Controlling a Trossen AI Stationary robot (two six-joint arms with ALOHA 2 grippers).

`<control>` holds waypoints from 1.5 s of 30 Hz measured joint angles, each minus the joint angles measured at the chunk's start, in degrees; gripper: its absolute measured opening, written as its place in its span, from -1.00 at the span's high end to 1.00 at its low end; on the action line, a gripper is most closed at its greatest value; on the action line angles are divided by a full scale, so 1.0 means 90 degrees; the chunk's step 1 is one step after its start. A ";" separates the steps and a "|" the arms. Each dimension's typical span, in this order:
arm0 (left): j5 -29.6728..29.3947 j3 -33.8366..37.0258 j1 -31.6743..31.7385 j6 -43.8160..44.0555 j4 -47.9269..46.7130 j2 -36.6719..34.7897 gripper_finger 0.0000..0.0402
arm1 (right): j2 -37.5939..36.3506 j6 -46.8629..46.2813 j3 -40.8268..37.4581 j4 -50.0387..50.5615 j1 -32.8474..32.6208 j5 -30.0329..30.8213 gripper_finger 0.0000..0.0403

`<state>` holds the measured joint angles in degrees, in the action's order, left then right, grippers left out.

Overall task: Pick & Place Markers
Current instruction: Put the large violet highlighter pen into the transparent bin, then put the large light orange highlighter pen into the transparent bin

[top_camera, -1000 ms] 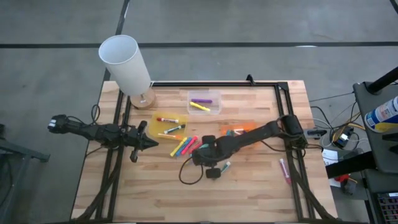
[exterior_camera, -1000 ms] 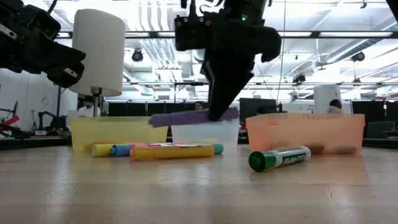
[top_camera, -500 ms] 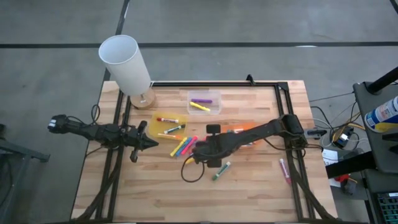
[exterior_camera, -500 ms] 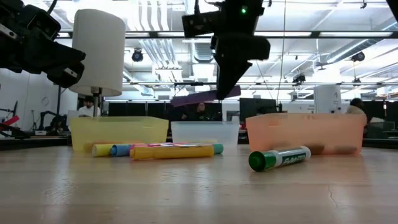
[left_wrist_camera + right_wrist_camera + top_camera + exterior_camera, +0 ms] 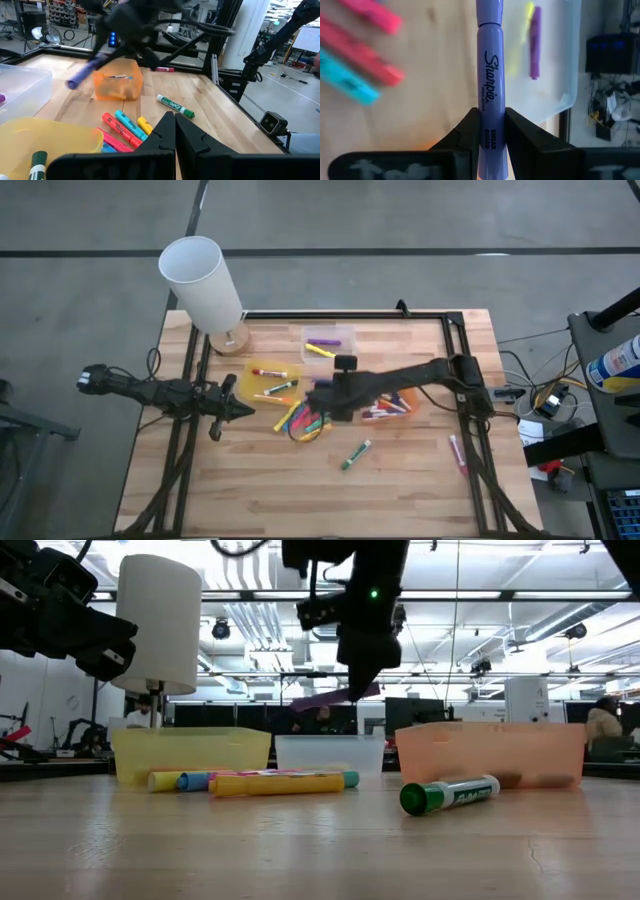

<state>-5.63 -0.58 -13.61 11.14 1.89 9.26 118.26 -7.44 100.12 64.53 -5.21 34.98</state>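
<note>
My right gripper (image 5: 320, 392) hangs above the table's middle, shut on a purple marker (image 5: 490, 75), which also shows in the low view (image 5: 330, 697). Beyond it stands a clear tray (image 5: 330, 345) holding a purple and a yellow marker. A yellow tray (image 5: 272, 383) with markers lies to its left and an orange tray (image 5: 392, 402) sits partly under the arm. Several loose markers (image 5: 300, 418) lie on the wood, with a green marker (image 5: 355, 454) nearer the front. My left gripper (image 5: 240, 410) waits shut at the table's left side. My right gripper pinches the purple marker's barrel (image 5: 491, 127) between its two fingers, toward the end away from the cap. The fingers slant down from above and lie across the marker. The marker is lifted clear of the table, close to level, its capped end pointing to the left.
A tall white cylinder on a round wooden foot (image 5: 203, 280) stands at the far left corner. A pink marker (image 5: 457, 452) lies near the right rail. A black frame (image 5: 350, 314) runs along the far and side edges. Bare wood lies along the near edge.
My right gripper has risen and gone toward the table's far edge, toward the clear tray, tipping as it went. The purple marker has gone up with it, staying near level. The green marker it hung over now lies uncovered.
</note>
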 joint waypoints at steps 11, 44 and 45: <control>0.0002 0.0000 0.0000 0.0000 0.0000 -0.0002 1.00 | 0.0000 0.0234 0.0000 -0.0347 0.1136 0.0797 0.66; 0.0000 0.0000 -0.0002 0.0002 -0.0001 -0.0001 1.00 | 0.0168 0.0845 -0.0005 -0.1884 0.2731 -0.2256 0.30; 0.0002 0.0000 0.0000 0.0002 0.0000 -0.0002 1.00 | 0.0166 0.0844 -0.0005 -0.1884 0.2731 -0.2244 0.25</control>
<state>-5.61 -0.58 -13.61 11.16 1.89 9.24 119.75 0.15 100.07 47.57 19.38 14.79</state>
